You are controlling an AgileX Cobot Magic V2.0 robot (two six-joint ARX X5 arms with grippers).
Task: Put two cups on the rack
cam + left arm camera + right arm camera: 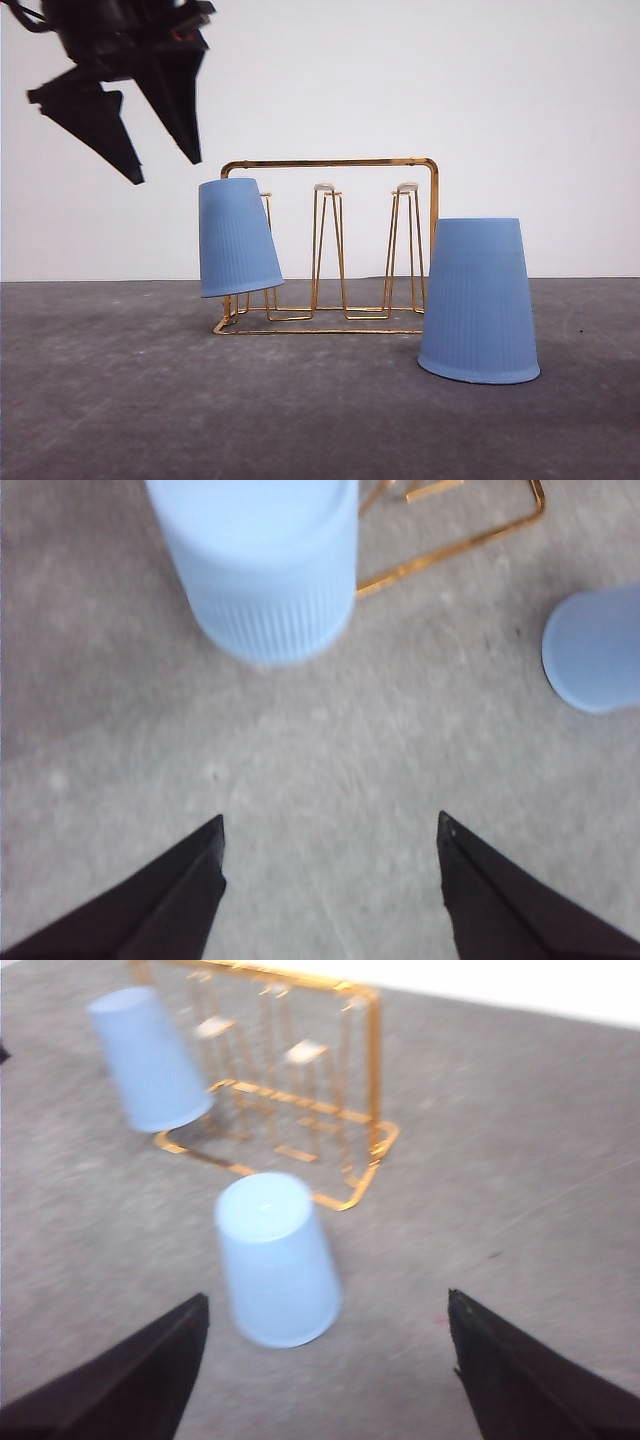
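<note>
The left gripper (160, 165) hangs spread and empty above a tilted cup (238, 238) upended on the gold rack (330, 245), the right gripper (325, 1360) gapes off to the side of the second cup (275, 1260) on grey table (120, 400), white wall (520, 100) behind.

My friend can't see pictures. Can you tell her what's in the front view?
One blue cup hangs upside down and tilted on the left end of a gold wire rack. A second blue cup stands upside down on the grey table, right of the rack. The left tool hangs open, upper left.
</note>
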